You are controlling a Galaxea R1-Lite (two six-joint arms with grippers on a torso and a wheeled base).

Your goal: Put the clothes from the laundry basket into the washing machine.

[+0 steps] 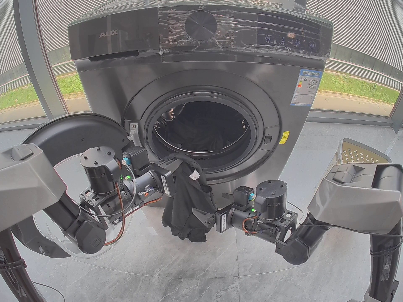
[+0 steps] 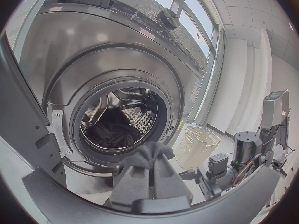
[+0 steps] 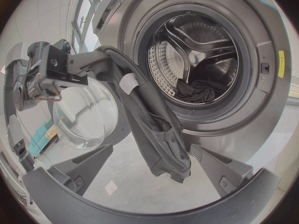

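In the head view the washing machine [image 1: 201,84] stands with its round door [image 1: 71,139] swung wide to the robot's left, and dark clothes [image 1: 201,131] lie inside the drum. The left gripper [image 1: 178,166] is clamped on the top of a black garment [image 1: 187,202], which hangs just before the lower rim of the opening. The right gripper [image 1: 201,219] sits at the garment's lower part. The cream laundry basket [image 1: 361,152] stands on the floor to the right. The left wrist view shows what the head view hides: its fingers [image 2: 134,181] pressed together on a bunch of black cloth, and the basket's perforated walls. The right wrist view shows its own fingers [image 3: 93,162] spread wide, the garment hanging between them with a white label [image 3: 128,82].
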